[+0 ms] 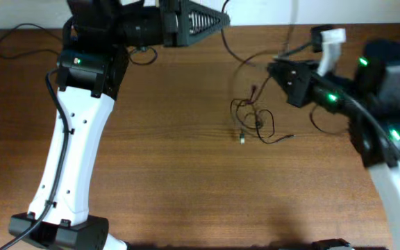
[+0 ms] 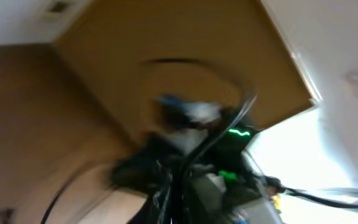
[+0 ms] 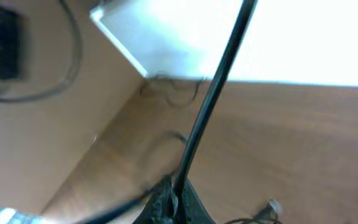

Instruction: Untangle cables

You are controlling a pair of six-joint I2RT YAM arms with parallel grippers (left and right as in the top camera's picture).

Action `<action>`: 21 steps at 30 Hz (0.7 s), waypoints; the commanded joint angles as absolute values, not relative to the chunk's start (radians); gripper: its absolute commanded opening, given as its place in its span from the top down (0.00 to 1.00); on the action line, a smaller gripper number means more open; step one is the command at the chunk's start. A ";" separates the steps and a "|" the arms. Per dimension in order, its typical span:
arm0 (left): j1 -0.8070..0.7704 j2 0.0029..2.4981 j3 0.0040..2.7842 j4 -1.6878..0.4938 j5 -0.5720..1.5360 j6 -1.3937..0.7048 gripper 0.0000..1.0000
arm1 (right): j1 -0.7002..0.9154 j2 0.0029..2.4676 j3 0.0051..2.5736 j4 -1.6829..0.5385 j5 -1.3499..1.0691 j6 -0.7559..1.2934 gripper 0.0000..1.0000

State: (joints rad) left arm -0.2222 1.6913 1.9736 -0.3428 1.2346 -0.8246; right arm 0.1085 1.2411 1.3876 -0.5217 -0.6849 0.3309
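The thin black cables (image 1: 253, 117) lie in a loose tangle on the wooden table at centre right, with a silvery tip (image 1: 243, 138) at the lower left. One strand (image 1: 236, 54) rises from the tangle and spans between both grippers. My left gripper (image 1: 222, 19) is at the table's far edge, shut on that strand; its wrist view is blurred, with the strand (image 2: 219, 137) running up from the jaws (image 2: 174, 202). My right gripper (image 1: 275, 68) is just right of the tangle. Its jaws (image 3: 176, 200) are shut on a taut black cable (image 3: 213, 93). A connector (image 3: 270, 208) lies beside them.
A thicker black robot cable (image 1: 19, 42) loops at the far left of the table. The left arm's white link (image 1: 75, 153) crosses the left side. The table's far edge (image 3: 166, 71) meets a bright white wall. The right arm's body (image 1: 380, 90) fills the right side.
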 commanded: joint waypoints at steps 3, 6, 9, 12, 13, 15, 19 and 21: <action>-0.213 1.673 1.977 -0.569 0.977 -0.452 0.89 | 0.109 1.049 1.394 -0.509 -0.537 0.369 0.96; -0.213 1.673 1.978 -0.647 0.849 -0.395 0.86 | 0.109 1.011 1.394 -0.508 -0.537 0.425 0.96; -0.213 1.673 1.978 -0.732 0.720 -0.337 0.82 | 0.109 1.003 1.394 -0.508 -0.537 0.440 0.96; -0.213 1.673 1.978 -0.831 0.615 -0.272 0.73 | 0.109 1.013 1.394 -0.504 -0.527 0.476 0.96; -0.214 1.673 1.977 -0.865 0.580 -0.253 0.67 | 0.109 1.018 1.394 -0.504 -0.511 0.501 0.96; -0.215 1.673 1.977 -0.924 0.548 -0.207 0.61 | 0.109 1.034 1.394 -0.496 -0.492 0.563 0.96; -0.216 1.673 1.977 -0.988 0.549 -0.181 0.49 | 0.110 1.057 1.394 -0.489 -0.492 0.618 0.96; -0.222 1.673 1.977 -1.025 0.553 -0.181 0.46 | 0.110 1.065 1.394 -0.489 -0.492 0.647 0.96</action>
